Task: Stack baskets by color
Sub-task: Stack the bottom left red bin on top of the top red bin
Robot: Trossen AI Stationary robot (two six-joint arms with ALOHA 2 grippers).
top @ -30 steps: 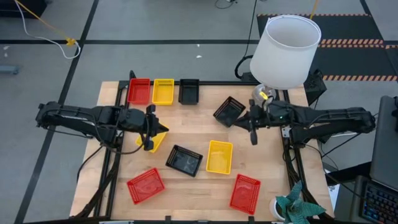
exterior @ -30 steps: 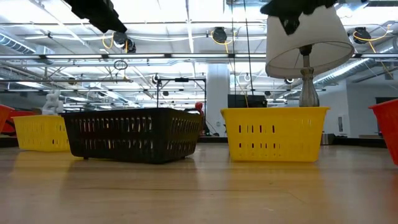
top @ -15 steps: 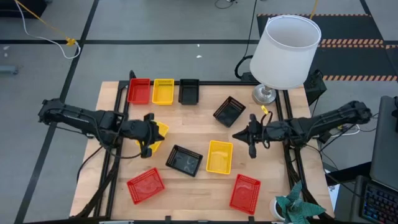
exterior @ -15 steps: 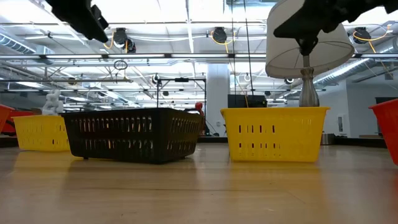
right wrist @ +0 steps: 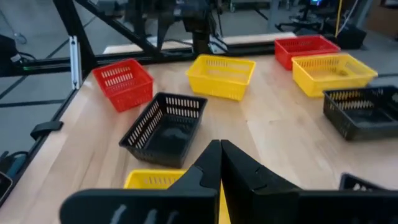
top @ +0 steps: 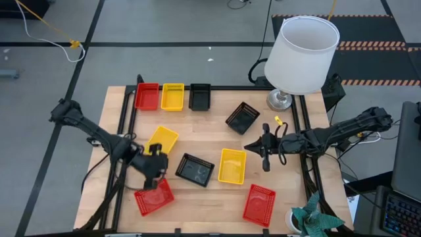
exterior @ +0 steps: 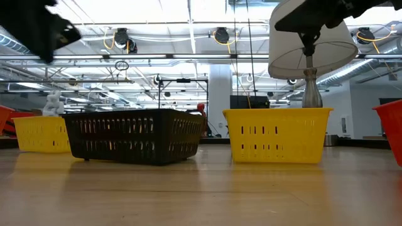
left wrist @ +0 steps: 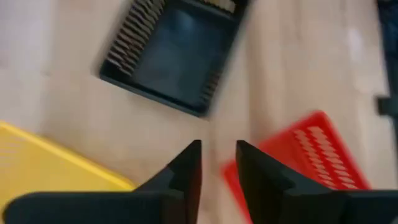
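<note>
Left gripper (top: 155, 172) poised above near-left red perforated plastic basket (top: 154, 196), fingers (left wrist: 186, 171) parted by a narrow gap, nothing between them. Just beside it: loose yellow mesh basket (top: 162, 139) toward the far side, black mesh basket at table centre (top: 195, 169) toward the right. Right gripper (top: 265, 147) held over the right half of the wooden table (top: 210, 125), fingers pressed together, empty.

High view alone gives the full layout: row of three baskets along the far edge, red (top: 147, 96), yellow (top: 173, 96), black (top: 199, 96); tilted black basket (top: 242, 117) right of centre; yellow basket (top: 231, 166) beside the central black one; second red basket (top: 259, 204) at near right. No two baskets stacked. Large white lampshade (top: 302, 54) on its stand at far right corner.

Low view shows only black basket (exterior: 134, 135) and yellow basket (exterior: 277, 134) in full; further yellow basket (exterior: 39, 133) at the left partly hidden behind the black one, and a red one cut by the right frame edge. Left wrist view motion-blurred; mesh detail indistinct. Right wrist view catches the left arm's base beyond the baskets.

No legible writing or labels.
</note>
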